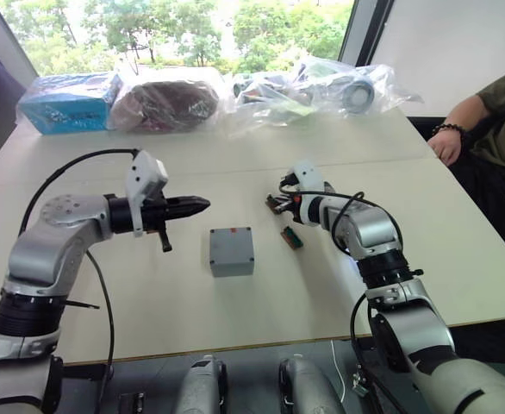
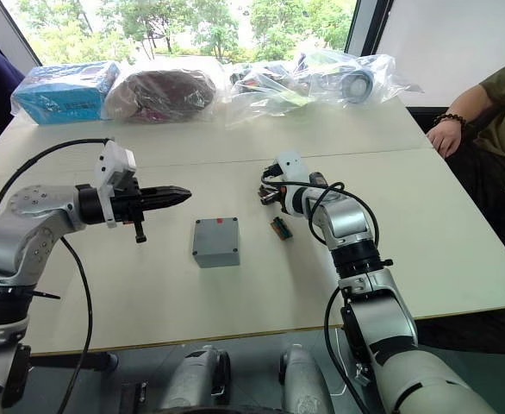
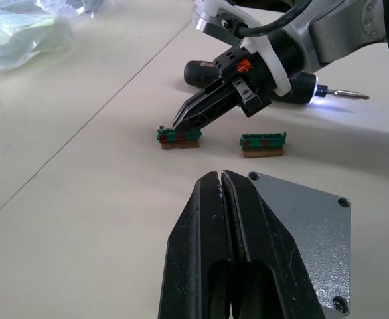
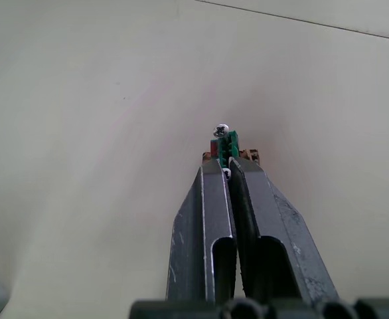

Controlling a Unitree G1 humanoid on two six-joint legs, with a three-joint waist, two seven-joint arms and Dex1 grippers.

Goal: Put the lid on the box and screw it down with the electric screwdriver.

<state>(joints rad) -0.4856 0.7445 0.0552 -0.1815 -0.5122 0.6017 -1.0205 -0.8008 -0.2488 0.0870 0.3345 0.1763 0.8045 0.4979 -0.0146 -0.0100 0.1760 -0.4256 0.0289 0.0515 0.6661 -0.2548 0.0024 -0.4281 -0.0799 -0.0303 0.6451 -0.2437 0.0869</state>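
Observation:
The grey box stands mid-table with the flat grey lid lying on top of it. The lid's corner screw holes show in the left wrist view. My left gripper hovers shut and empty just left of the box, fingers pointing right. My right gripper is shut behind the box. Its tips touch a small green-gold piece that carries a screw. The electric screwdriver lies on the table just behind the right gripper, its tip lit and its bit pointing away from the pieces.
A second green-gold piece lies right of the box. Along the far edge sit a blue packet and clear plastic bags of parts. A person's hand rests at the table's right edge.

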